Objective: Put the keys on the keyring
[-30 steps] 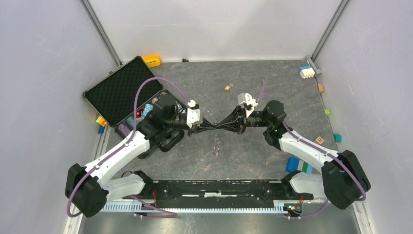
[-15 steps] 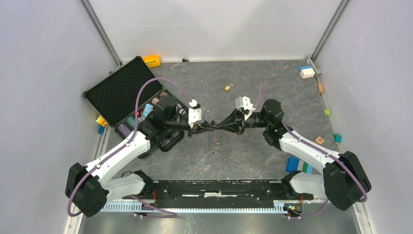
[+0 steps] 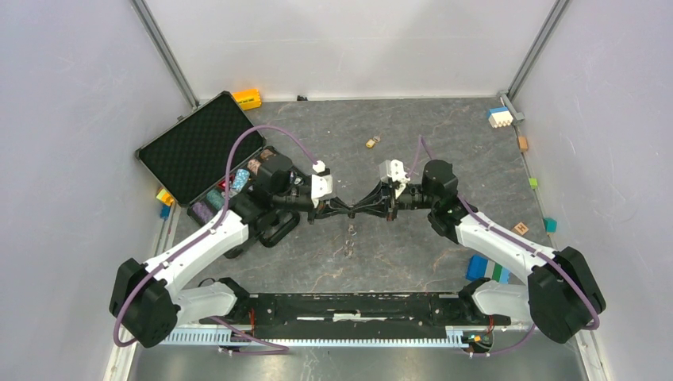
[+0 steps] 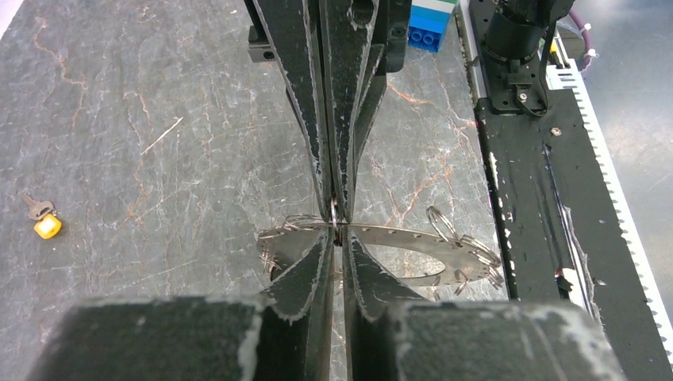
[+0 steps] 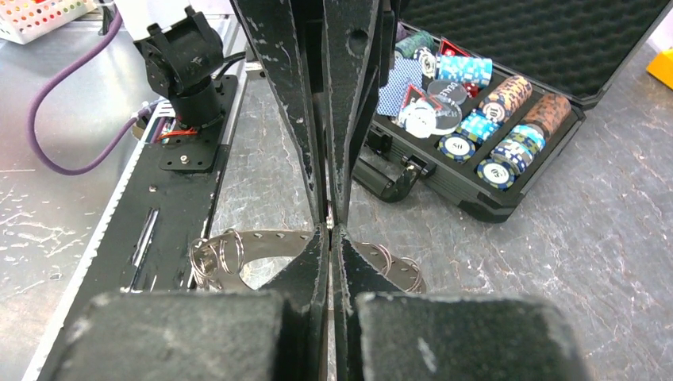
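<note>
Grey veined stone for a table point(image 3: 444, 167), boxed in by pale lilac walls point(image 3: 349, 40), metal posts in the far corners. At upper left, an open black case point(image 3: 190, 147), poker chips point(image 5: 476, 127) ranked in its tray. Toy blocks point(image 3: 498, 117) strewn down the right edge. Mid-frame, left gripper point(image 3: 344, 210) and right gripper point(image 3: 361, 209) tip to tip, both pinching the keyring point(image 4: 413, 242), slung between them, its middle hidden behind the fingers in both wrist views. Yellow-headed key point(image 3: 371, 143) loose on the stone further up, well apart.
</note>
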Available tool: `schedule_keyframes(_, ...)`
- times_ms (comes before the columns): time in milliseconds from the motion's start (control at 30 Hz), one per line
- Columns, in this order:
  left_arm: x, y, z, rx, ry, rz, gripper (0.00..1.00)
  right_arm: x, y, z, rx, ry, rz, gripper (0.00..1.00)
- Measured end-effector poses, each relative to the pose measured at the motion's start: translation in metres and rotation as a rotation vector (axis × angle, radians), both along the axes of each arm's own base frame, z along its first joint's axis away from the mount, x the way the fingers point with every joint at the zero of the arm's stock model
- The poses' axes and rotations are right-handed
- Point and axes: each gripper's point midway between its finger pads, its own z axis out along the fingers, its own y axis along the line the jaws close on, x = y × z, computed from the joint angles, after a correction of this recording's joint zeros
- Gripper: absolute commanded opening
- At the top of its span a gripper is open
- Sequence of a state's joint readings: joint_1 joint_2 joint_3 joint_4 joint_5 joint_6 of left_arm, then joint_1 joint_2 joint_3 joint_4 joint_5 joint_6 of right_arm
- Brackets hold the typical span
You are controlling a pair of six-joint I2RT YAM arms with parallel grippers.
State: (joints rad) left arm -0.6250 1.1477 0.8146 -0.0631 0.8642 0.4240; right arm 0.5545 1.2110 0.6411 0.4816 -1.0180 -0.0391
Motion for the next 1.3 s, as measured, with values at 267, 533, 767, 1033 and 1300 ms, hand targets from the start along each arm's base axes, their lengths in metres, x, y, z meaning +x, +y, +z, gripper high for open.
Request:
schedule_keyframes(267, 0.003, -0.002, 0.009, -0.01, -0.016, -0.001, 0.22, 0.0, -0.001, -0.008, -0.025, 0.025, -0.01, 0.0)
schedule_keyframes(533, 0.003, -0.001, 0.008, -0.004, -0.033, -0.008, 0.28, 0.001, -0.002, -0.009, -0.029, 0.032, -0.017, 0.0)
schedule_keyframes(767, 0.002, 0.001, 0.003, 0.016, -0.048, -0.02, 0.27, 0.001, -0.001, -0.007, -0.022, 0.04, -0.017, 0.0)
schedule_keyframes(1033, 0.001, 0.001, -0.004, 0.033, -0.034, -0.025, 0.25, 0.001, 0.0, -0.002, -0.005, 0.048, -0.018, 0.0)
schedule_keyframes(1300, 0.003, 0.0, 0.001, 0.026, -0.043, -0.024, 0.24, 0.001, 0.0, -0.002, -0.005, 0.058, -0.017, 0.0)
